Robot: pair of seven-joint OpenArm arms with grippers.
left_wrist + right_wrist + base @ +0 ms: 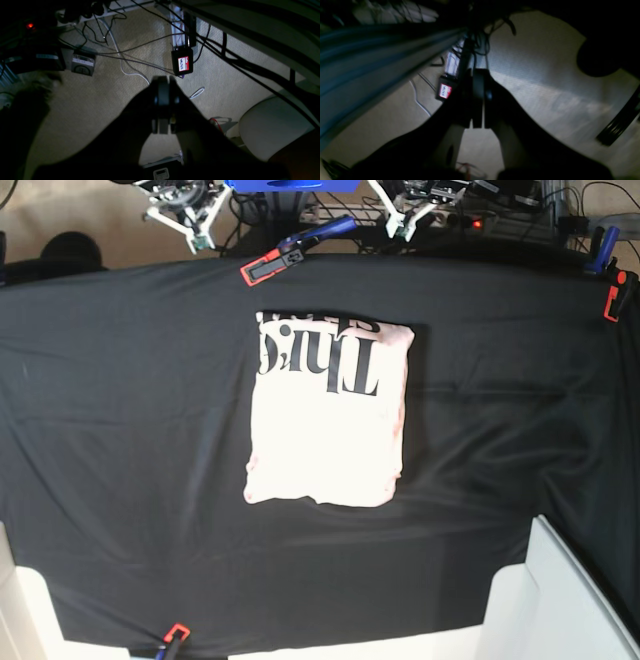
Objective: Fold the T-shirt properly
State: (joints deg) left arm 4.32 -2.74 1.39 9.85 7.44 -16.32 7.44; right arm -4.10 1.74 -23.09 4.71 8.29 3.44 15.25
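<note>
The pale pink T-shirt [325, 430] lies folded into a rough rectangle in the middle of the black table cloth [120, 430]. Black lettering [320, 355] shows along its far edge. Neither gripper is near it. Both arms are drawn back beyond the table's far edge, where only white arm parts [185, 210] [410, 210] show in the base view. In the left wrist view my left gripper [163, 81] hangs shut and empty over the carpet. In the right wrist view my right gripper [478, 73] is also shut with nothing between its fingers.
Orange clamps [262, 272] [612, 300] [175, 635] pin the cloth at its edges. A white panel [560, 600] stands at the near right corner. Below the wrist cameras are carpet, cables, a black box with a red label [182, 62] and a pale seat [270, 130].
</note>
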